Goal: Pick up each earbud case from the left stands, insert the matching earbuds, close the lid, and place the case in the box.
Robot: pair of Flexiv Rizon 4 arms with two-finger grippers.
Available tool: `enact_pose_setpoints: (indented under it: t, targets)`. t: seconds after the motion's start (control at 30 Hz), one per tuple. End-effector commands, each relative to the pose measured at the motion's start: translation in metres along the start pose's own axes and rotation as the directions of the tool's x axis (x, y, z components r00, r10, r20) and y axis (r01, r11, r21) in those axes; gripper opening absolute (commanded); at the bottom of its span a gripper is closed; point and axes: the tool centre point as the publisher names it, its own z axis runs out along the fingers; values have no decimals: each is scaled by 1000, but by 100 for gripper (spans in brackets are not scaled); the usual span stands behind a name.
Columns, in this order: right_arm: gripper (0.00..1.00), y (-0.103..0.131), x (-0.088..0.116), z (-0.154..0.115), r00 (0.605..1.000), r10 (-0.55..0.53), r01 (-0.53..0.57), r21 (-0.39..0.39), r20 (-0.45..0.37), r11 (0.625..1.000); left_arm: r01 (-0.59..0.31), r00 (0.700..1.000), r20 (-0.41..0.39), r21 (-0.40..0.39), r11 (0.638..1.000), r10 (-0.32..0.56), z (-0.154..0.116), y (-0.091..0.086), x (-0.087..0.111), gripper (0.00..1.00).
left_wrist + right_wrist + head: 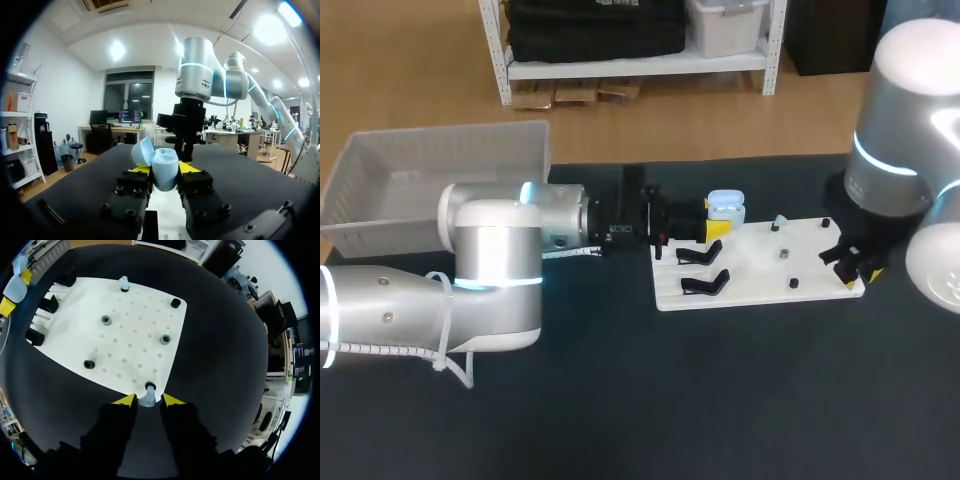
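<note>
Left jaws clamp a pale-blue earbud case (165,172), lid open; right jaws gape astride an earbud (147,399).

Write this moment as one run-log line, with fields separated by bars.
left gripper: holds case, lid open | right gripper: around earbud at edge of board

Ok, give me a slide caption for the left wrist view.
Left gripper clamps the open light-blue earbud case, the right arm standing ahead over the dark table.
</note>
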Motion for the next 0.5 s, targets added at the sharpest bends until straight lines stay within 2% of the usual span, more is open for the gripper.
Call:
enact_pose_setpoints:
  t: [0.03,0.4,0.5]
  targets:
    - [29,1,2,2,1000,5,-5,9,14,1000,-4,1000,5,-3,1000,4,0,0,2,0]
    - [22,0,-1,3,1000,8,-8,18,27,1000,-4,1000,5,-3,1000,4,0,0,2,0]
    - [16,0,-1,3,1000,10,-11,20,30,1000,-4,1000,5,-3,1000,4,0,0,2,0]
